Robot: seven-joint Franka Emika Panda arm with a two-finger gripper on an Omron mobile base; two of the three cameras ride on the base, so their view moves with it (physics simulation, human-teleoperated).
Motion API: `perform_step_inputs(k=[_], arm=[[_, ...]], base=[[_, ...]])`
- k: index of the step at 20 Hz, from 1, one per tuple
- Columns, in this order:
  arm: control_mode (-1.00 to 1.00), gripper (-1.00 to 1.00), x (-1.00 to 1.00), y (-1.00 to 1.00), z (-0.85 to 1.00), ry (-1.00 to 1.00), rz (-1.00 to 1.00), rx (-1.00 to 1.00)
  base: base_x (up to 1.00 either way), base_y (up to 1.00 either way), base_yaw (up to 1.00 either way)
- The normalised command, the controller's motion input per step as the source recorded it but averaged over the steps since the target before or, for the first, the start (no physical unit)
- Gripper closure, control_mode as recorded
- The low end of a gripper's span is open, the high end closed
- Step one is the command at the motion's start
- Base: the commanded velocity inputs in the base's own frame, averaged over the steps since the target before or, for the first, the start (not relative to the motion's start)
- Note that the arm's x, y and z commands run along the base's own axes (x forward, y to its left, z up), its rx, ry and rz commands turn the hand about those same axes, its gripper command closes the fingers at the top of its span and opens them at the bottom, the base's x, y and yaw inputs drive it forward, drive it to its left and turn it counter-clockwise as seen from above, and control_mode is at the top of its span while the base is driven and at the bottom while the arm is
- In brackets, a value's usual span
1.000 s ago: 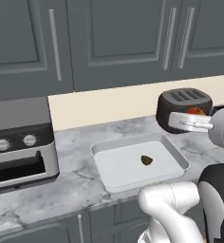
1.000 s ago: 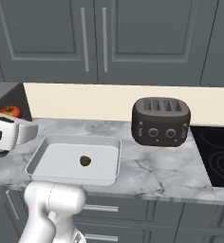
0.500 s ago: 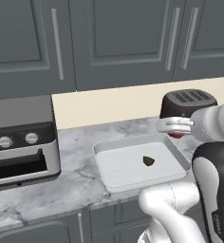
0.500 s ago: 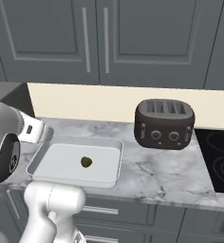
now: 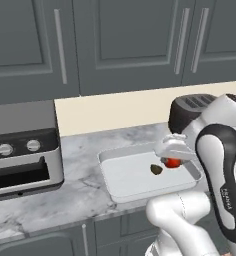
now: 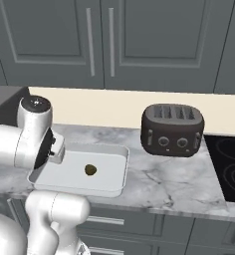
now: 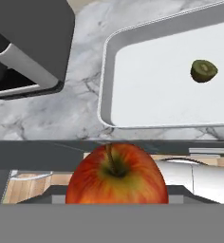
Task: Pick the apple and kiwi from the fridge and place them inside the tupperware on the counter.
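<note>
**Apple gripped above the tupperware**

Nearest to you in the hand view, the apple (image 7: 116,174) sits red and stem-up at six o'clock, clamped in the gripper (image 5: 173,159), whose jaws are closed tight on the fruit (the fingertips themselves are hidden behind it). From the left base view you see the apple (image 5: 172,162) hanging over the right part of the tupperware (image 5: 121,186), just beside the kiwi (image 5: 156,169), which lies on the container's white floor. In the hand view the kiwi (image 7: 203,70) appears at two o'clock, inside the tupperware (image 7: 106,71). The container rests on the counter (image 6: 174,183). On that counter, at three o'clock from the tupperware in the right base view, stands a dark toaster (image 6: 172,130). At nine o'clock in the left base view, look for a toaster oven (image 5: 20,149). Farthest back run the dark grey cabinets (image 6: 99,42).
</note>
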Motion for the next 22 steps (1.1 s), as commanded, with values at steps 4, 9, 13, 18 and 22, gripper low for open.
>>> perform_step_inputs(k=[4,9,13,18,22], arm=[[-1.0,1.0,0.33,0.4,-0.51,0.0,0.0,-0.13],[-1.0,1.0,0.5,0.31,-0.51,0.03,0.0,-0.35],[-1.0,1.0,0.66,0.01,-0.4,0.29,0.0,-0.18],[-1.0,1.0,0.58,0.0,-0.43,0.32,0.0,-0.07],[-1.0,1.0,0.36,0.0,-0.55,0.11,0.0,0.0]], base=[[0.0,0.0,0.0],[0.0,0.0,0.0],[0.0,0.0,0.0],[0.0,0.0,0.0],[0.0,0.0,0.0]])
